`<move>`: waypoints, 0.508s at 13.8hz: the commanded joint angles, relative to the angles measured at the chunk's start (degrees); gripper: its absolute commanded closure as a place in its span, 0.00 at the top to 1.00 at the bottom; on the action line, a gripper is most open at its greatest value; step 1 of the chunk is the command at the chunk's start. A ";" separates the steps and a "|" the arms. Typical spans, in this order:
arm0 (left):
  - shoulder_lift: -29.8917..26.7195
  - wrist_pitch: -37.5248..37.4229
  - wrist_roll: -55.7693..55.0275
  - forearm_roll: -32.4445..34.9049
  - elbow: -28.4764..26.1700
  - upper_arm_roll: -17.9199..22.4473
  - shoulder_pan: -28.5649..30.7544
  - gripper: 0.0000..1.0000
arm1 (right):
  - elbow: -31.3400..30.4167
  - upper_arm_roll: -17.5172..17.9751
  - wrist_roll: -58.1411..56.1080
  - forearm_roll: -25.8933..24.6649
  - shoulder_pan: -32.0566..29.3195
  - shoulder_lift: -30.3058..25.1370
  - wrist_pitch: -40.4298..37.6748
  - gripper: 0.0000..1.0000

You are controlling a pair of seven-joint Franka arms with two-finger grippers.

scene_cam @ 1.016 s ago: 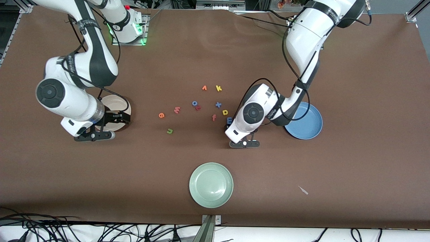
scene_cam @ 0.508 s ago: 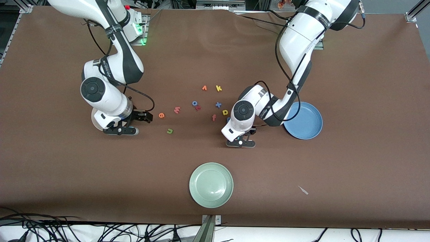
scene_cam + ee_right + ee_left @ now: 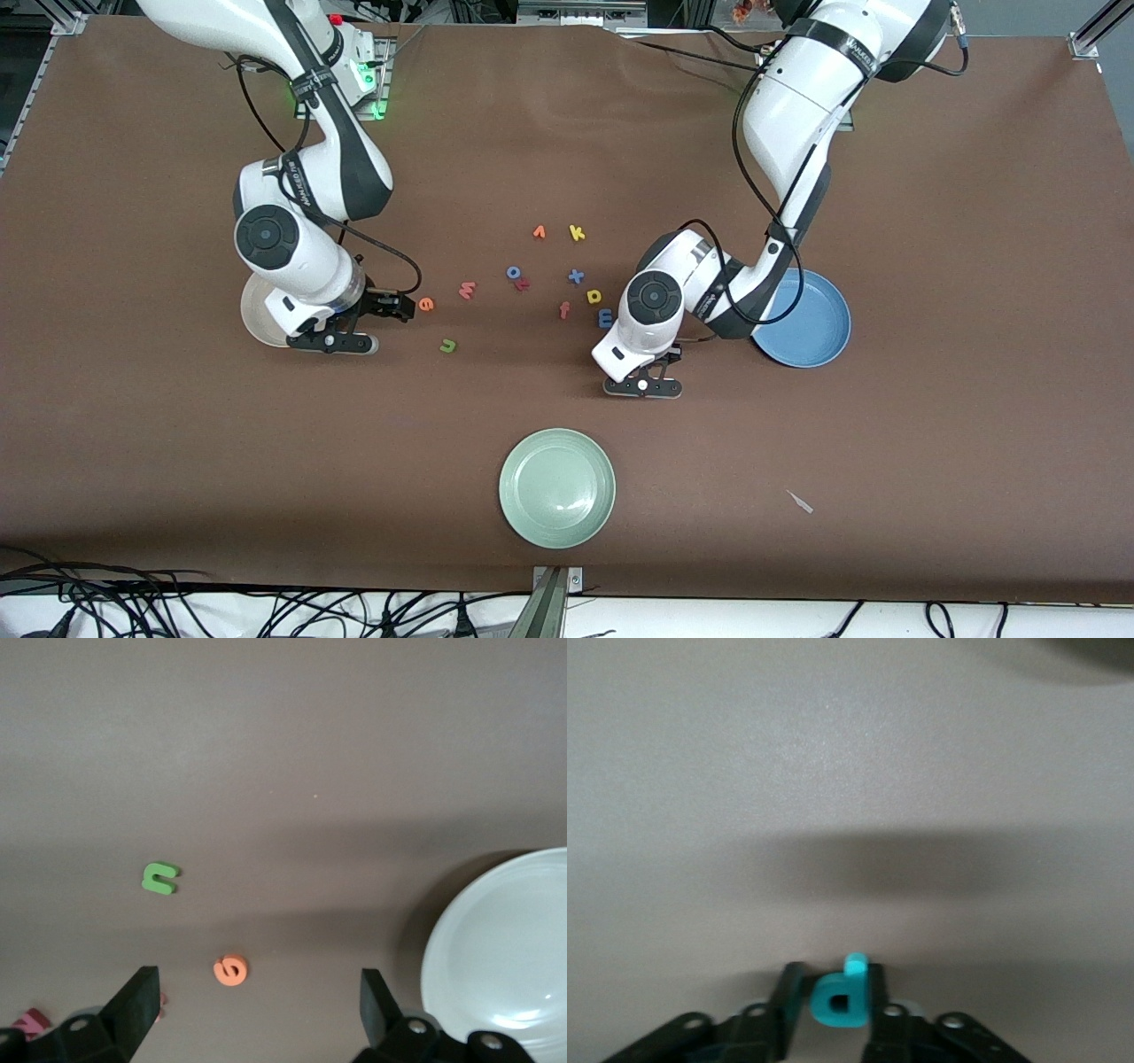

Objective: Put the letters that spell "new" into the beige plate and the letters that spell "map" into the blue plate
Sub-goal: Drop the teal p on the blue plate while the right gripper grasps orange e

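Both plates sit empty. Left gripper (image 3: 837, 1005) pinches the teal p (image 3: 840, 997) near the blue plate (image 3: 819, 341); the right gripper (image 3: 252, 1010), jaws wide, hovers with the orange e (image 3: 426, 304) at its three o'clock.

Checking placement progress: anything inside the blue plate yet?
The blue plate's visible part shows no letters; the left arm covers one edge. The left gripper is shut on the teal p.

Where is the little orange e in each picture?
Front view: the orange e lies between the beige plate and the pink w.
Right wrist view: the orange e lies near the green n.
Left wrist view: not in it.
Shared landmark: the beige plate.
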 commanded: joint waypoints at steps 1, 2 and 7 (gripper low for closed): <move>-0.13 -0.36 0.49 1.94 1.18 -0.32 0.32 0.00 | -0.97 -0.08 3.63 0.63 1.81 0.13 0.88 1.00; -1.26 -0.80 0.49 2.20 1.18 -0.32 0.93 0.00 | -1.67 -0.08 3.90 0.63 1.90 0.04 0.96 1.00; -7.68 -12.38 9.27 1.94 0.57 -0.50 2.87 0.00 | -9.40 1.32 6.63 0.63 1.99 -0.05 10.34 1.00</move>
